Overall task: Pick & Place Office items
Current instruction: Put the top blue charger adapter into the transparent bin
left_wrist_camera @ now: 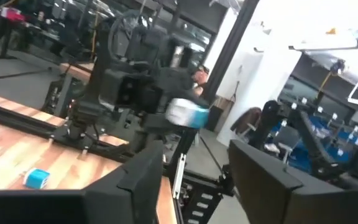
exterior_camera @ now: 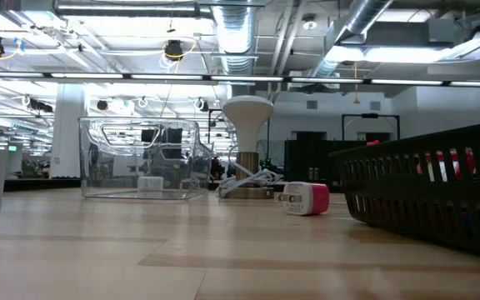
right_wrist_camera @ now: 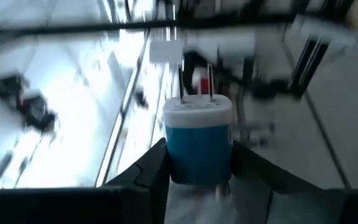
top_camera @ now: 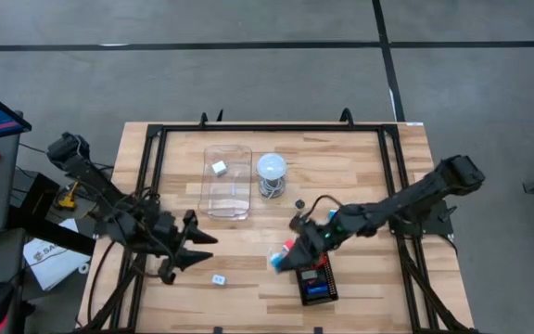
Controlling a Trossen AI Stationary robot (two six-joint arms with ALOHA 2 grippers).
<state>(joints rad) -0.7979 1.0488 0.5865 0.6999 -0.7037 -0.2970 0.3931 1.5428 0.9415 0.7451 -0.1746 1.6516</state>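
My right gripper [top_camera: 282, 260] hovers just left of the black tray [top_camera: 330, 295] and is shut on a blue office item with a white pronged cap [right_wrist_camera: 197, 146]. The left wrist view also shows that blue item [left_wrist_camera: 188, 114] in the air. My left gripper [top_camera: 202, 247] waits open over the table's left half, touching nothing. A red-and-white office item [exterior_camera: 307, 198] lies on its side on the wood. A small pale piece [top_camera: 218, 278] rests near the front edge. A white block [top_camera: 219, 168] sits inside the clear box [top_camera: 239, 199]. Red and blue pieces [top_camera: 316, 284] lie in the tray. My right gripper pinches the blue body [right_wrist_camera: 197, 163] of the office item between its two fingers [right_wrist_camera: 151, 171], one on each side. The white cap with two metal prongs [right_wrist_camera: 196, 93] points away from the gripper. The fingers come from the table's right side. The item is lifted clear of the table.
A white round-headed stand with a coiled cable [top_camera: 272, 174] is beside the clear box. A small black bit [top_camera: 298, 203] lies behind my right gripper. The black frame rails [top_camera: 267, 130] border the table. Bare wood lies between the two grippers [top_camera: 244, 246].
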